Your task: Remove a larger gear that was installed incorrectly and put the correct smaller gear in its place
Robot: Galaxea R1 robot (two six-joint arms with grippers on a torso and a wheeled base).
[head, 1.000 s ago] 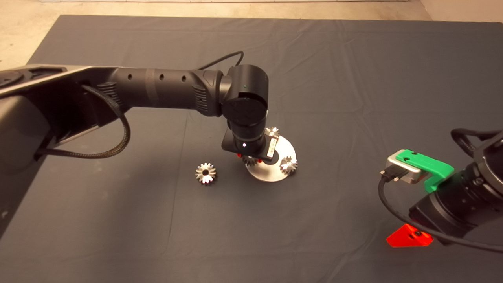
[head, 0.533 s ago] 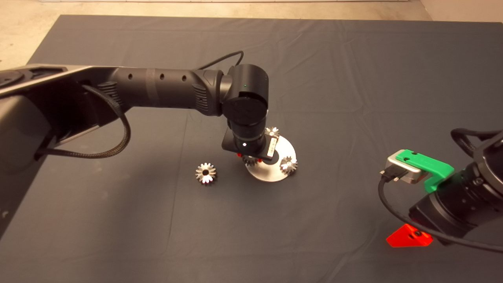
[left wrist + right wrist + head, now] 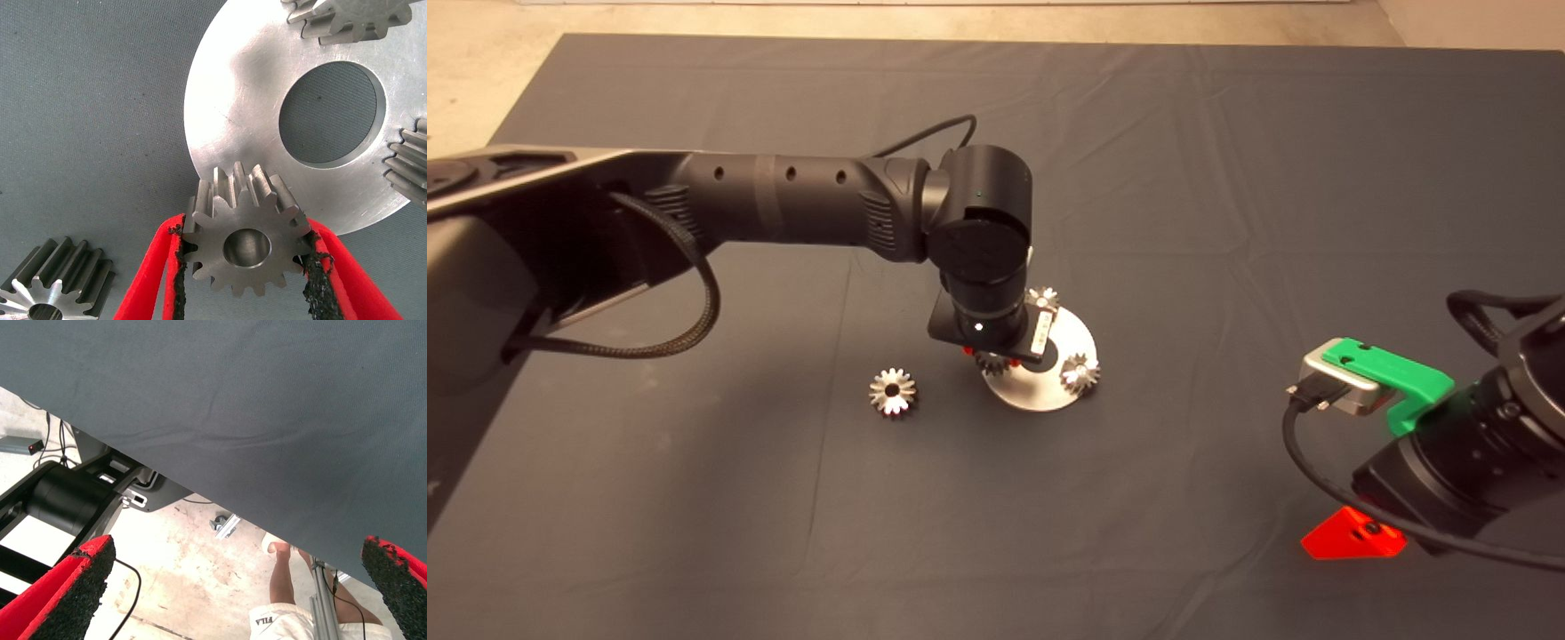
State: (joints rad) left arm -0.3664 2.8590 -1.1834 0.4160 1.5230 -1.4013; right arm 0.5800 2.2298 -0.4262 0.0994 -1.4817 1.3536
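Left gripper (image 3: 245, 267): it stood over the 9 o'clock edge of the round steel plate (image 3: 1080, 333), jaws closed on the smaller gear (image 3: 245, 245), the black pads (image 3: 179, 267) pressed against teeth on opposite sides.
Reason for that grip: pinching across the teeth left the pale face and centre hole uncovered, which would help line the bore up with a seat on the plate, in my judgement.
Smaller gear: it sat at the plate's rim, half over the plate and half over the dark mat (image 3: 1227, 178); whether it rested on the plate or hung just above could not be told.
Larger gear (image 3: 893, 392): it lay loose on the mat at 9 o'clock from the plate, well apart, so removal looked done.
Other gears: 2 more stood on the plate, 1 at 12 o'clock (image 3: 1042, 298) and 1 at 4 o'clock (image 3: 1079, 372).
Right gripper (image 3: 233, 587): parked at the surface's lower right edge, jaws wide apart and empty; a person's leg (image 3: 283, 577) showed beyond the mat.
Change from 0.5 s earlier: the left arm had shifted only a trace; the gears and plate had not moved.
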